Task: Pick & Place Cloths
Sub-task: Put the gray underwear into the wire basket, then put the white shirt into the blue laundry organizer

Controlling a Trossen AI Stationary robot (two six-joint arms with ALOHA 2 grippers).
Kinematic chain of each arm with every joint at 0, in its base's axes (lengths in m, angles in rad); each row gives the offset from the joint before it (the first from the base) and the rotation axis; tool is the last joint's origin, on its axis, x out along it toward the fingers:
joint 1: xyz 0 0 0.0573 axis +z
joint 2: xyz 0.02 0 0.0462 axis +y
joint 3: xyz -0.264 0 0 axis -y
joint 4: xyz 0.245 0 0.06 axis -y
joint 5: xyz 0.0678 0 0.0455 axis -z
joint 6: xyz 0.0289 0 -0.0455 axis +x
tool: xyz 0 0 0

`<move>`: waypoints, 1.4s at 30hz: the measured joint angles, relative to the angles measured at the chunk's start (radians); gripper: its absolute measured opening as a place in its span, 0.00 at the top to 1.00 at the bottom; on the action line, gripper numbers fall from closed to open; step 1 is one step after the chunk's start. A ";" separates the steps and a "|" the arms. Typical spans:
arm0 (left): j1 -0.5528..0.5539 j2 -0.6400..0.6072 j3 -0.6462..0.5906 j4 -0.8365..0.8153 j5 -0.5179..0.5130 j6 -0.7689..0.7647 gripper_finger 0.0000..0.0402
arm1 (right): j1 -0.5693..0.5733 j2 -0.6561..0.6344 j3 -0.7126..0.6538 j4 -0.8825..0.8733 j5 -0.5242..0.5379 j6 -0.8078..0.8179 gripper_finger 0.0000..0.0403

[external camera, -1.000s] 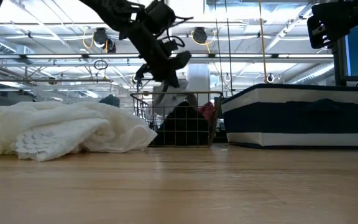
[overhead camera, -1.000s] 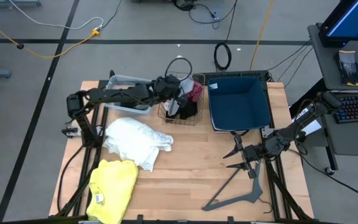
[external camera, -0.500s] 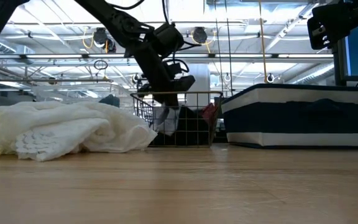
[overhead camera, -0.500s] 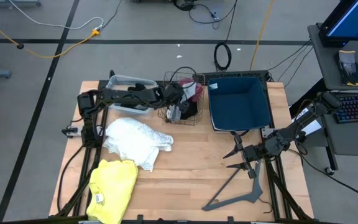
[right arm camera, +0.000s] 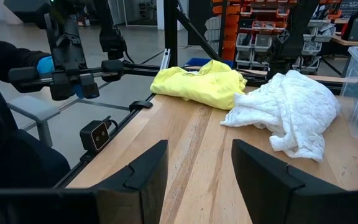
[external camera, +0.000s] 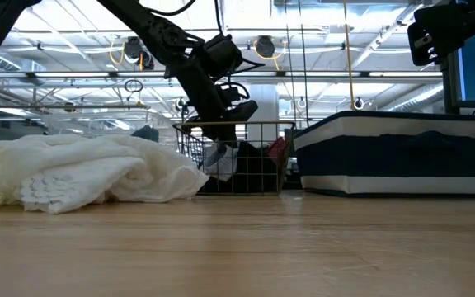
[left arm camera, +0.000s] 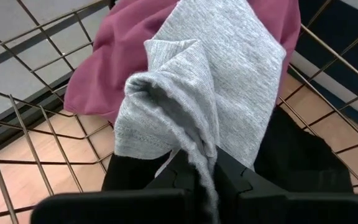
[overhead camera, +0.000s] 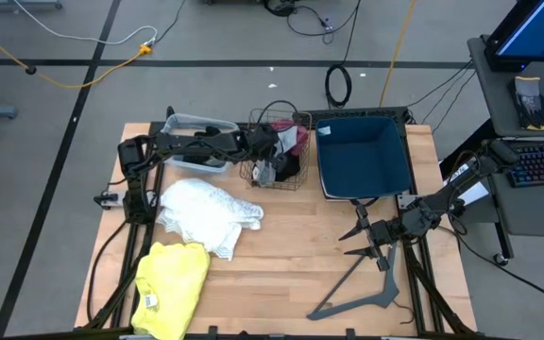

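Here the left gripper (overhead camera: 264, 165) is down inside the wire basket (overhead camera: 294, 182), its fingers (left arm camera: 241, 180) pinched closed on a fold of the grey cloth (left arm camera: 210, 87), which hangs from them over the other pieces. Under and beside that grey piece lie the maroon cloth (left arm camera: 110, 56) toward the basket's far side and the black cloth (left arm camera: 297, 155) on the basket floor; seen level across the counter, the grey piece (external camera: 219, 158) sits low behind the wire, with black (external camera: 250, 169) and maroon (external camera: 277, 148) next to it. The basket stands at the far edge of the wooden counter (overhead camera: 291, 255), between a clear plastic tub (overhead camera: 196, 127) and a navy fabric bin (overhead camera: 365, 156). Nearer the front, the white cloth (overhead camera: 206, 212) lies crumpled on the counter's left side, and the yellow cloth (overhead camera: 171, 288) lies just in front of it, reaching the counter's near edge. A grey plastic hanger (overhead camera: 362, 288) rests on the right half of the counter. The right gripper (overhead camera: 366, 244) hovers over that right side, well apart from the basket, its fingers (right arm camera: 263, 180) partly open and holding nothing.
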 joint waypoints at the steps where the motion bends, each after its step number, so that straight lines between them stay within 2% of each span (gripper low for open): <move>1: 0.000 0.000 0.000 0.000 0.000 0.000 0.95 | 0.000 0.000 0.000 0.000 0.000 0.000 0.58; 9: 0.000 0.000 0.000 0.000 0.003 0.011 0.91 | 0.000 0.000 0.000 0.000 0.000 0.000 0.58; 12: -0.002 0.000 0.000 -0.001 0.005 0.042 0.82 | 0.000 0.000 0.000 0.000 0.000 0.000 0.58; 20: -0.009 -0.023 -0.001 -0.009 0.007 0.063 0.49 | 0.000 0.000 0.000 0.000 0.000 0.000 0.58; 26: -0.012 -0.104 -0.001 -0.022 0.011 0.063 0.34 | 0.000 0.000 0.000 0.000 0.000 0.000 0.58; 33: -0.046 -0.235 -0.001 -0.033 0.011 0.063 0.28 | 0.000 0.000 0.000 0.000 0.000 0.000 0.58; 37: -0.094 -0.309 -0.001 -0.076 0.011 0.063 0.28 | 0.000 0.000 0.000 0.000 0.000 0.000 0.58; 42: -0.181 -0.382 0.000 -0.208 0.011 0.082 0.31 | 0.000 0.000 0.000 0.000 0.000 0.000 0.58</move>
